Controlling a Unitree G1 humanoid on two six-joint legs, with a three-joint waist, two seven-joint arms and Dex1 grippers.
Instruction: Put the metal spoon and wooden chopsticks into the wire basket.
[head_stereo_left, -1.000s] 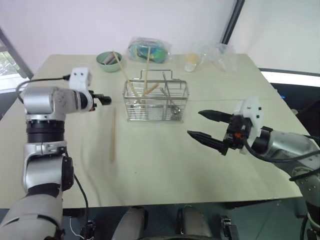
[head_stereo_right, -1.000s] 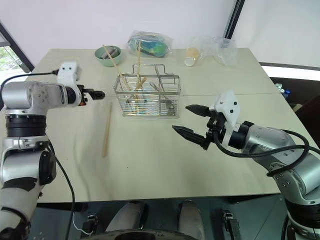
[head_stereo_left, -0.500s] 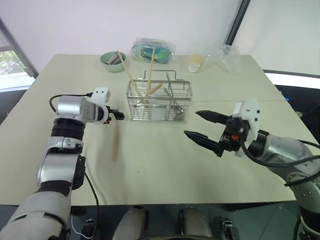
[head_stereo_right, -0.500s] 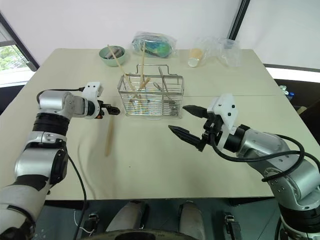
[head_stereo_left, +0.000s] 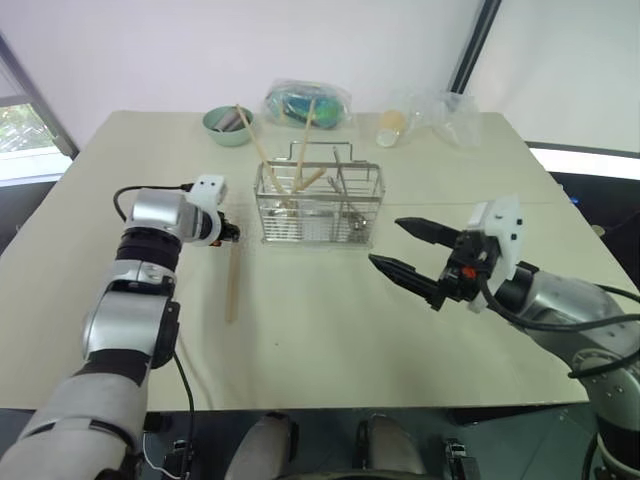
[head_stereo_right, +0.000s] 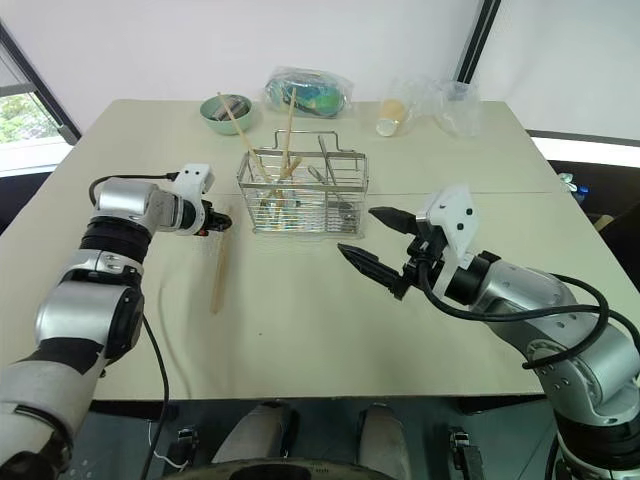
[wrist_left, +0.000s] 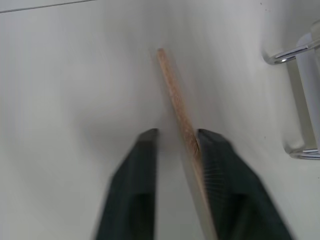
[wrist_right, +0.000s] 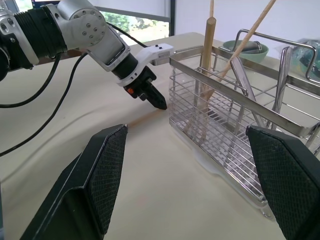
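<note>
Chopstick on table (head_stereo_left: 233, 283): one of the wooden chopsticks lies flat on the table (head_stereo_left: 330, 350), running from 6 toward 12 o'clock, at about 8 o'clock from the wire basket.
Right gripper (head_stereo_left: 408, 250): nearest, hanging above the table at 4 o'clock from the basket, fingers spread wide with nothing between them, tips pointing toward 9 o'clock.
Left gripper (head_stereo_right: 221, 221): down at the far end of the lying chopstick, just beside the basket's 9 o'clock end; in the left wrist view the stick (wrist_left: 181, 114) lies against one black finger (wrist_left: 216, 165), with a gap to the other, so a firm grip cannot be confirmed, though the fingers are drawn close together.
Wire basket (head_stereo_left: 318, 205): stands upright mid-table, loop handle on top.
Basket contents: wooden sticks (head_stereo_right: 268, 160) lean upright in its 9 o'clock compartments; metal cutlery (wrist_right: 250, 107) stands further along.
Green bowl (head_stereo_left: 227, 125): at 11 o'clock beyond the basket.
Plastic bags (head_stereo_left: 308, 102): along the far edge, at 12 to 1 o'clock.
</note>
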